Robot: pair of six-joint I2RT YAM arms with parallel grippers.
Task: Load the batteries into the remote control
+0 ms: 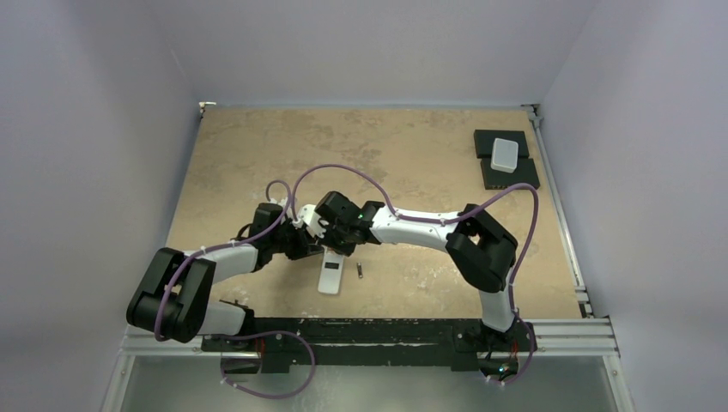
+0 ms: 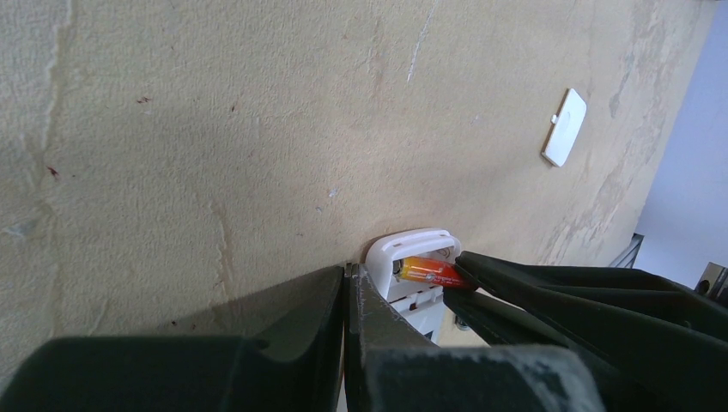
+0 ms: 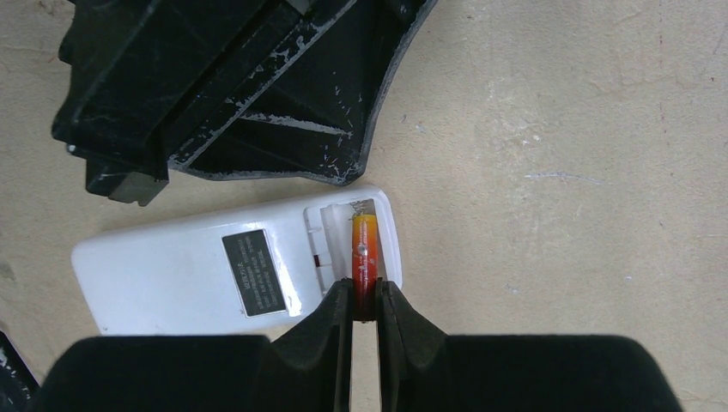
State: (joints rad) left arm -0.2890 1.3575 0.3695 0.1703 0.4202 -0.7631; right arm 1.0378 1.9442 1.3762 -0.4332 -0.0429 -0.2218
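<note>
The remote control (image 1: pixel 330 275) lies back up on the table, its battery compartment open at the far end. In the right wrist view my right gripper (image 3: pixel 366 296) is shut on an orange-red battery (image 3: pixel 364 249) and holds it in the open compartment of the remote (image 3: pixel 189 275). The left wrist view shows the same battery (image 2: pixel 429 271) inside the remote's end (image 2: pixel 410 244). My left gripper (image 2: pixel 348 270) is shut and empty, its fingers against the remote's side. A second battery (image 1: pixel 360 270) lies on the table just right of the remote.
The white battery cover (image 2: pixel 565 127) lies loose on the table beyond the remote. A plain white box (image 1: pixel 505 154) sits on black pads at the far right. Both arms (image 1: pixel 412 227) meet low at the remote.
</note>
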